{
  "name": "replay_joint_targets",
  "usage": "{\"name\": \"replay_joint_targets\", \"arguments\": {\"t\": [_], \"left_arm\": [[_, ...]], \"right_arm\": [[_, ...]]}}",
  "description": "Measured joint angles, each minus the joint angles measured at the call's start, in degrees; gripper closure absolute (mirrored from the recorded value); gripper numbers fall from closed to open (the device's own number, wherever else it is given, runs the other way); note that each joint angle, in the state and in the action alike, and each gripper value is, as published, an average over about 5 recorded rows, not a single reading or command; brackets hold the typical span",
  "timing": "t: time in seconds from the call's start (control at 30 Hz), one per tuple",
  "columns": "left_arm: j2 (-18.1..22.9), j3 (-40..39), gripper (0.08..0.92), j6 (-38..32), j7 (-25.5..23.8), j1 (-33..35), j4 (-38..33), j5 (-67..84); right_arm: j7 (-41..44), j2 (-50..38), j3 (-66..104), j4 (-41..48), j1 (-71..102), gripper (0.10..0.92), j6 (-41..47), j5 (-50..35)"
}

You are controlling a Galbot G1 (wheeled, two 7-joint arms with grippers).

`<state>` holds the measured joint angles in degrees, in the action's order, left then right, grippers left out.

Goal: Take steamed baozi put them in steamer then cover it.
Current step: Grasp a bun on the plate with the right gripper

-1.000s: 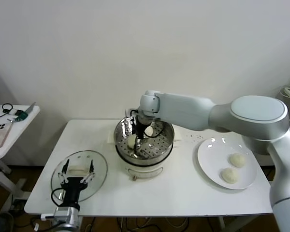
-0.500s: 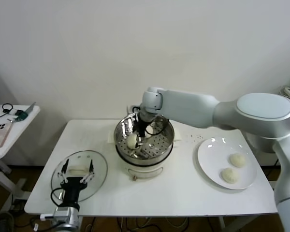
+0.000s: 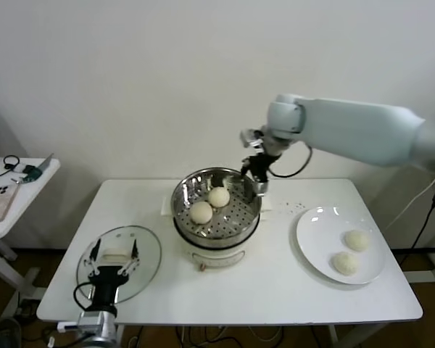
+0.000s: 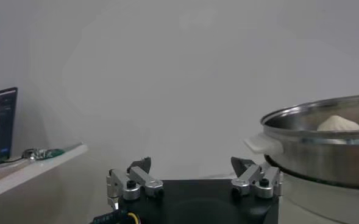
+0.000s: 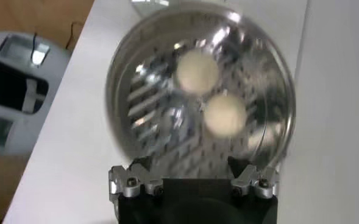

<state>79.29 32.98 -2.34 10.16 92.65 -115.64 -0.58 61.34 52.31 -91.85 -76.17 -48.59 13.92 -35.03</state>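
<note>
The steamer point(image 3: 217, 210) is a round, shiny stainless-steel basket with a perforated floor, seated on a white cooker base near the middle of the white tabletop point(image 3: 275, 290). Two smooth, cream-white steamed baozi point(image 3: 219, 196) point(image 3: 201, 212) lie inside it, touching or nearly so; two more point(image 3: 356, 240) point(image 3: 343, 262) sit on a flat white plate point(image 3: 315, 246) to the steamer's right. The cover point(image 3: 148, 250), a round clear glass lid with a metal rim and a white oblong handle, lies flat on the tabletop to the steamer's front left. The right claw point(image 3: 254, 176) hangs above the steamer's back right rim, its jaws spread wide and empty. The left claw point(image 3: 113, 258) sits over the cover near its handle, jaws wide, gripping nothing. Behind the steamer rises a plain white wall; a small side table point(image 3: 29, 190) with cluttered items stands well to its left.
</note>
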Motion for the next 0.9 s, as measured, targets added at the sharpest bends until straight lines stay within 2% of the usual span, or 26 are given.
{"name": "replay_joint_targets", "arguments": {"t": [0.47, 0.9], "left_arm": [[0.77, 0.85, 0.177, 0.40, 0.10, 0.20, 0.42, -0.38], [1.57, 1.70, 0.177, 1.15, 0.83, 0.24, 1.11, -1.01]], "right_arm": [[3.80, -19.17, 7.50, -3.67, 12.71, 0.203, -4.25, 16.37], [4.20, -24.43, 22.71, 0.06, 32.60, 0.203, -7.27, 28.41]]}}
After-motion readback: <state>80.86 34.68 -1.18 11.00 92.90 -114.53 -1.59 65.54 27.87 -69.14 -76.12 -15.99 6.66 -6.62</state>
